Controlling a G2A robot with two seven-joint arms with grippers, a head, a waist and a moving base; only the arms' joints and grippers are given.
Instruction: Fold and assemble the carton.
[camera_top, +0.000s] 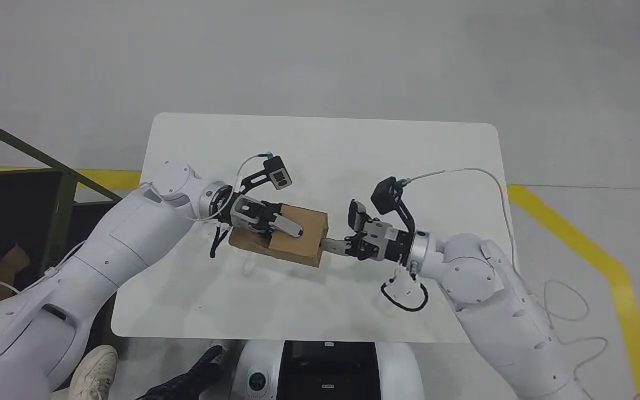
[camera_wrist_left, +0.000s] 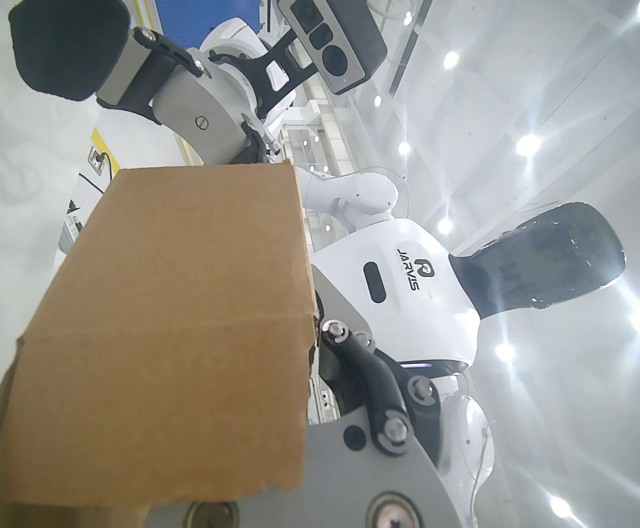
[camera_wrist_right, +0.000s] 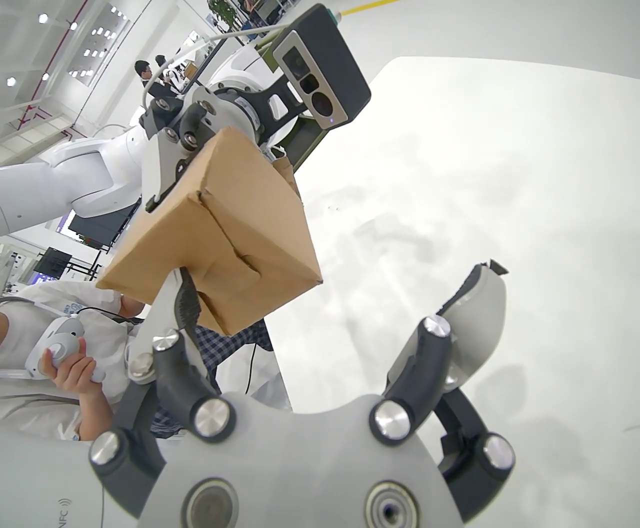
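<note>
Holds a brown cardboard carton (camera_top: 300, 245) over the middle of the white bench (camera_top: 440, 160), between the two arms. Grips it at one end with the left tool (camera_top: 280, 222), clenched on the cardboard with one finger laid flat along the top panel and the other hidden inside the box. Meets the opposite end with the right tool (camera_top: 345, 232), spread wide and grasping nothing. Touches that end face with one fingertip pad (camera_wrist_right: 186, 295) only; keeps the other finger (camera_wrist_right: 475, 305) out above bare bench, well apart from the box. Shows, on the end toward the right tool, flaps (camera_wrist_right: 235, 250) folded in and closed, with creased seams crossing the face and a dented patch near the middle. Shows the long side panels squared up into a box shape. Keeps the carton's underside well clear of the bench.
</note>
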